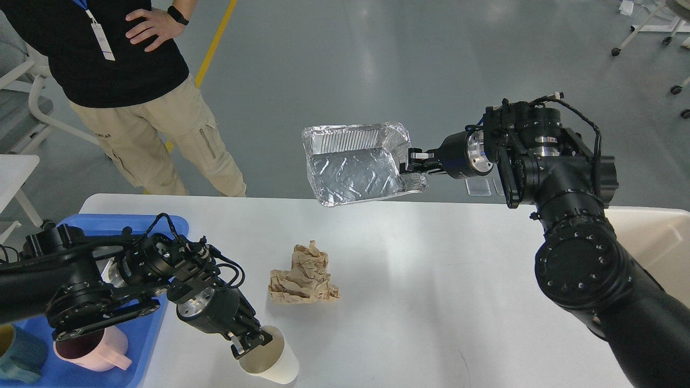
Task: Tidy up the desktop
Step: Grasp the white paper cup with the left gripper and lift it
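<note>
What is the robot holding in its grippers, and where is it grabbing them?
The right gripper pinches the foil tray by its right rim, up in the air. The left gripper grips the paper cup at its near-left rim.

desktop (431,302) centre-right: bare | obstacles: crumpled paper (303,275), paper cup (269,361), blue tray (135,345)

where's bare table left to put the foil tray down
The widest bare patch of the desktop runs from the crumpled paper to the beige bin on the right. The far strip behind the paper is bare too. It's crowded near-left: left gripper, paper cup, blue tray.
</note>
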You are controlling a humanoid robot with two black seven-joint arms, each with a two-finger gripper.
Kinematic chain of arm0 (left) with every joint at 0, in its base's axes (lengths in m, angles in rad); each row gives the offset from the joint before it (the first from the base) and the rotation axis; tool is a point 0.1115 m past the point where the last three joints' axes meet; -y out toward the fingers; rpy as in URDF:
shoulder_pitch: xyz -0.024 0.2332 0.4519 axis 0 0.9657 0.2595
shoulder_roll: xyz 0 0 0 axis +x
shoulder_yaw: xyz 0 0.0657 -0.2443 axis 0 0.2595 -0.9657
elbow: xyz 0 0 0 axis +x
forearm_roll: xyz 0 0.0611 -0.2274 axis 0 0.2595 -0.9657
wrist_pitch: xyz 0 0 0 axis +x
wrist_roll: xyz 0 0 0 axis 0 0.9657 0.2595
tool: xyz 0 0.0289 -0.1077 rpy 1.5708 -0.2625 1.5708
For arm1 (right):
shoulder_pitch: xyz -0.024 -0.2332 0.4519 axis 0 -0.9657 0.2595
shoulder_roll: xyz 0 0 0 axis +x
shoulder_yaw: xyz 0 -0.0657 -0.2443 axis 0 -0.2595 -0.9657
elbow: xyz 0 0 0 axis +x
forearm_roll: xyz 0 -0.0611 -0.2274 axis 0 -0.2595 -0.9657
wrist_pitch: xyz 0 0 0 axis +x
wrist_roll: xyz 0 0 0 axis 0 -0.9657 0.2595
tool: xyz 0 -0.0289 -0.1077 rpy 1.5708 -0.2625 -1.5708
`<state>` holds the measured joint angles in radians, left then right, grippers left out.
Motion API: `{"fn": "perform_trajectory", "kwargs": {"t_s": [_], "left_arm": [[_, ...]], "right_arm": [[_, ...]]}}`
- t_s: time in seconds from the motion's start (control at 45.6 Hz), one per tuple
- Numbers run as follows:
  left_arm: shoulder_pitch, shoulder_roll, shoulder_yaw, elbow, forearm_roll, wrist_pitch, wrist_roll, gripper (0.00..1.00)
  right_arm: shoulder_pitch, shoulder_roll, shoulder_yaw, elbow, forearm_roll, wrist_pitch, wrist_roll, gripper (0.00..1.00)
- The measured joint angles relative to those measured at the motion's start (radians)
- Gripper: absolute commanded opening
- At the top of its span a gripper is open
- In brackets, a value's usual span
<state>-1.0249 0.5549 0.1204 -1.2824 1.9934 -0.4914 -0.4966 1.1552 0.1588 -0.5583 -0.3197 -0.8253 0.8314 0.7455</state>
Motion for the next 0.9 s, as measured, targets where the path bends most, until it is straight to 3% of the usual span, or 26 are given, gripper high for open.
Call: {"fn": "perform_trajectory", "kwargs": {"t_s": [0.526, 0.899], "left_arm": [[0.043, 0.196, -0.168, -0.114, -0.037, 0.021, -0.025, 0.03], [0.085, 0.301, -0.199, -0.169, -0.053, 0.040, -0.052, 0.03]], "right_arm": [[0.008, -0.156, -0.005, 0.130, -0.005, -0.012, 0.003, 0.00], [0.011, -0.198, -0.039, 0.255, -0.016, -0.123, 0.001, 0.00]]}}
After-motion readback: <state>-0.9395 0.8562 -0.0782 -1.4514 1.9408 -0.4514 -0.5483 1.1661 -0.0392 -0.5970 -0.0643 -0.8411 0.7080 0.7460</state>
